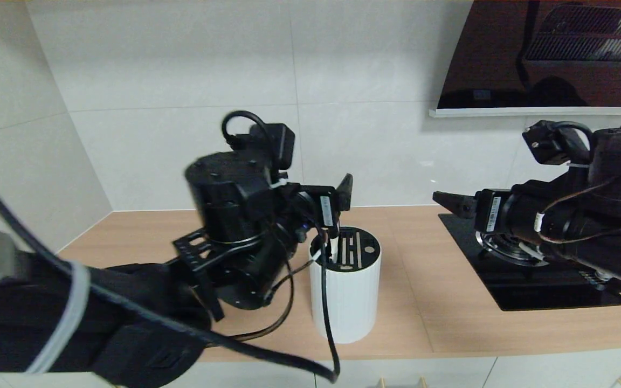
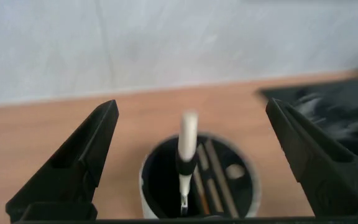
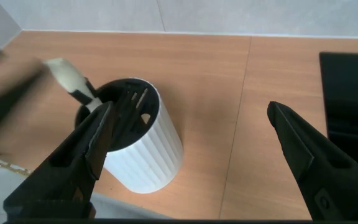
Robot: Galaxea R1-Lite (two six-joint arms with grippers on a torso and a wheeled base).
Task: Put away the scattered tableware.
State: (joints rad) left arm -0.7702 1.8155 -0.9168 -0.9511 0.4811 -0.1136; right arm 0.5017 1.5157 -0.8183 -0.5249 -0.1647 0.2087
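Observation:
A white ribbed utensil holder (image 1: pixel 345 302) with a black slotted top stands on the wooden counter (image 1: pixel 423 312) near its front edge. A white-handled utensil (image 2: pixel 188 146) stands in the holder (image 2: pixel 166 186), leaning out of the top, and several thin slots lie beside it in the top. My left gripper (image 1: pixel 333 222) hangs just above the holder, open, its fingers wide on either side of the handle and not touching it. My right gripper (image 1: pixel 450 202) is open over the counter to the right of the holder (image 3: pixel 142 155), with nothing between its fingers.
A black cooktop (image 1: pixel 531 291) with a burner (image 1: pixel 504 252) is set into the counter at the right, under my right arm. A dark range hood (image 1: pixel 547 54) hangs above it. Tiled walls close the back and left. Bare counter lies between holder and cooktop.

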